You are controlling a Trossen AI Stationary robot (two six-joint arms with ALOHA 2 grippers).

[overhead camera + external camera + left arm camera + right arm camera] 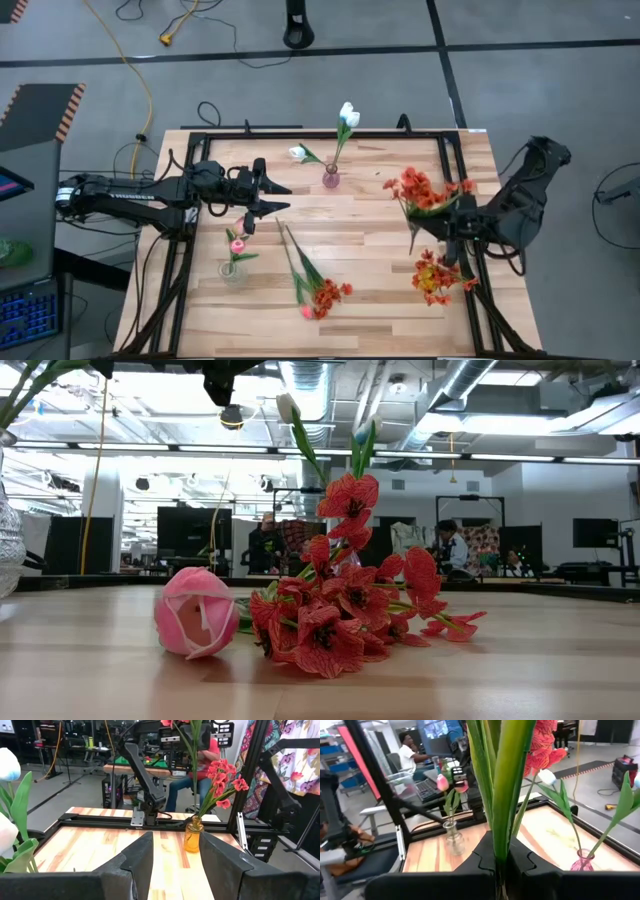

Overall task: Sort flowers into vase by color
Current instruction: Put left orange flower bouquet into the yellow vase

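My right gripper [438, 224] [499, 854] is shut on a bunch of red-orange flowers [420, 189] over the table's right side. Just nearer stands an orange vase [436, 280] [193, 835] with more red-orange blooms. My left gripper [281, 197] [175, 855] hovers open at the left, empty. A clear vase [233, 270] below it holds pink tulips. A pink vase [330, 179] at the far middle holds white tulips. A pink tulip [196, 612] and red-orange flowers [335, 622] lie flat on the table near its front edge. My right gripper pinches the bunch's green stems [501, 820] between its two fingers, which lie across them. The bunch is lifted clear of the table. Its blooms [418, 186] lean toward the table's far side and the stem end [411, 240] sticks out toward the near side.
A black frame [300, 133] runs along the table's far edge and down both sides. Bare wood lies in the table's middle between the vases. People sit in the room beyond the table. A yellow cable [140, 80] lies on the floor.
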